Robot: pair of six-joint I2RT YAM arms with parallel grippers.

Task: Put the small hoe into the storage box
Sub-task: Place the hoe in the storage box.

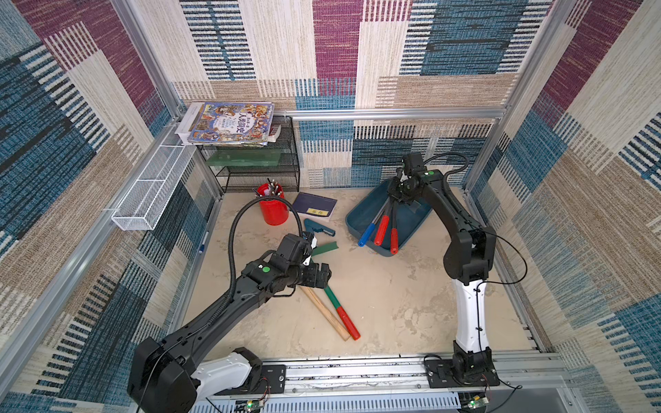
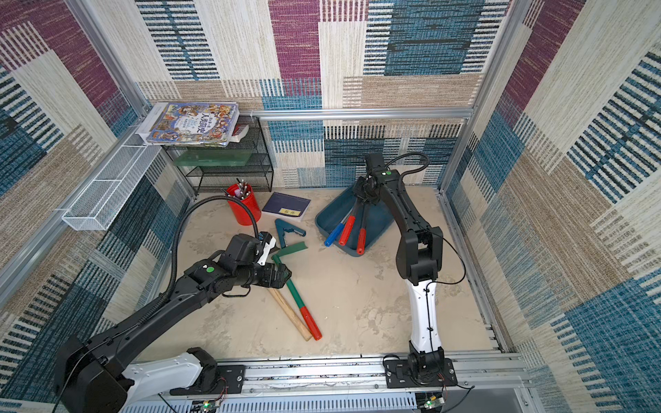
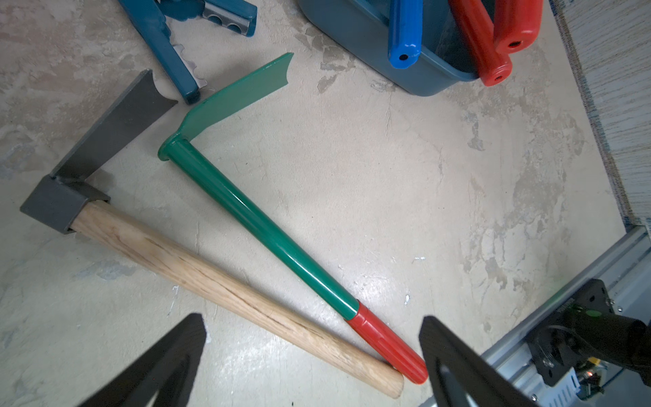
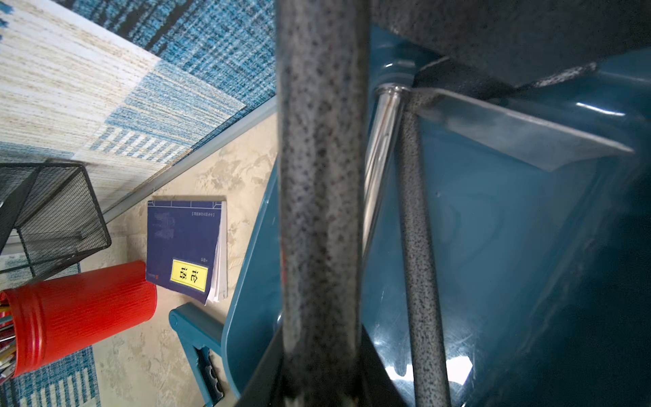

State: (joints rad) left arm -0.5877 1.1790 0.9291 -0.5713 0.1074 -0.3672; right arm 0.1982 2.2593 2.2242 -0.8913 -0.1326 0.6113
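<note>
The right gripper, right of centre in both top views, has its jaws pressed onto a speckled grey shaft. This is judged to be the small hoe, which runs up the middle of the right wrist view inside the storage box. The main risk lies in letting go. A blue handle and two red handles poke over the box's lower rim, one of them presumably the hoe's own. A hoe dropped across the other tools could ride up, roll and slide out onto the table, or its overhang could tip the shallow box. If the jaws part only slightly before the arm rises, the shaft may snag and come out with it. The left gripper, jaws spread wide, hovers low in the left wrist view above a green hoe and a wooden-handled hoe, both lying outside the box. Either could be mistaken for the target. The held tool's head is cut off at the upper right of the right wrist view and its grip end falls below the frame, so its handle colour cannot be told. In both top views the wrist covers the grip point, and whether the shaft rests on the box floor is unclear.
</note>
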